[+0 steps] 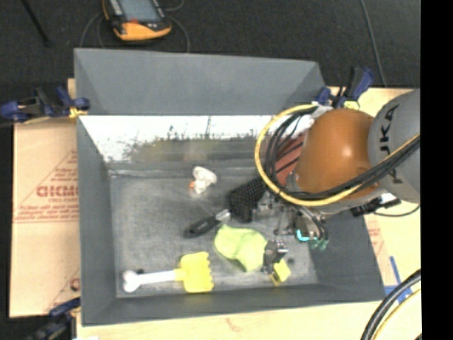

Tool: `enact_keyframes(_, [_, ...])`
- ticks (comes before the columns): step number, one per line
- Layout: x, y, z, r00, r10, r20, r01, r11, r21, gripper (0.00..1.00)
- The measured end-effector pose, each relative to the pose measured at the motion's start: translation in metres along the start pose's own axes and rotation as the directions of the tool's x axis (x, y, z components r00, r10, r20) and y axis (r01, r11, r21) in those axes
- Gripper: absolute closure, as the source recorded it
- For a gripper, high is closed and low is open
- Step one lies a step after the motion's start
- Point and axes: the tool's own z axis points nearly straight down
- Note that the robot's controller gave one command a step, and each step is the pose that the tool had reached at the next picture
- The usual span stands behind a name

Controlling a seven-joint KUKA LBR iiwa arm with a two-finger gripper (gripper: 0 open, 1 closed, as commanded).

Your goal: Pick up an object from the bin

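Near the front wall of the bin (95, 190), the gripper (272, 258) stands at the green lump's (238, 247) right edge, with a small yellow block (280, 273) just beside it. Whether it is clenched or released, I cannot tell. A yellow brush (192, 273) lies left of the lump. Behind the lump is a black hairbrush (228, 209), then a white wad (203, 179). The floor left of the wad is open.
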Motion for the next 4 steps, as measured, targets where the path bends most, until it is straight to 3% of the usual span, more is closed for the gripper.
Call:
enact_keyframes(1, [-0.002, 0.000, -0.003, 1.000, 0.000, 0.007, 0.000, 1.000, 0.000, 0.00])
enact_keyframes(2, [0.018, 0.016, 0.100, 0.987, 0.162, 0.011, -0.162, 0.987, -0.002, 1.00])
enact_keyframes(4, [0.013, 0.011, 0.100, 0.984, 0.176, 0.003, -0.176, 0.984, -0.004, 1.00])
